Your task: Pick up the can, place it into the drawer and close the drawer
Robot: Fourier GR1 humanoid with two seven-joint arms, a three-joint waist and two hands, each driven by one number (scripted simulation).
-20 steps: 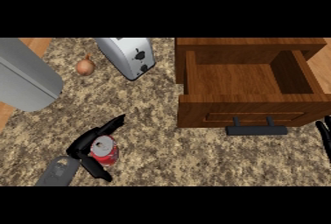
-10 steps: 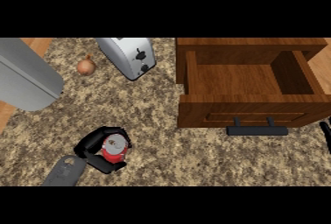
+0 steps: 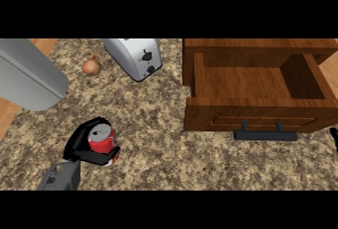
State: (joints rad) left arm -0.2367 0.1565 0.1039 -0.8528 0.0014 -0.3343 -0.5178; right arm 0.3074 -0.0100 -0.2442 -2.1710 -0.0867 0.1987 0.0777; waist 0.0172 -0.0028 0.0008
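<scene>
The can (image 3: 102,139), red with a silver top, is held in the left hand at the lower left, well apart from the drawer (image 3: 257,100). The left hand (image 3: 82,143) is curled round it, fingers on the far side and thumb below, so the can is in its grip; whether it is clear of the counter cannot be told.

Judgement on the step in hand, the lift and carry: raise the can straight up and keep it upright before going right. The drawer's front wall stands above the counter, so the can should pass over that wall and come down in the open wooden compartment, not against the rim. The black handle (image 3: 265,134) juts toward the robot and should be kept clear of until the close.

The right hand (image 3: 335,136) shows only as a dark sliver at the right edge; its fingers cannot be told.

Surface: speckled brown stone, flat. The drawer is pulled fully open, with nothing seen inside. At the back stand a toaster (image 3: 137,57) and an onion (image 3: 91,67), both off the carrying path. A large grey rounded object (image 3: 26,76) fills the upper left, with wood floor showing beside it.
</scene>
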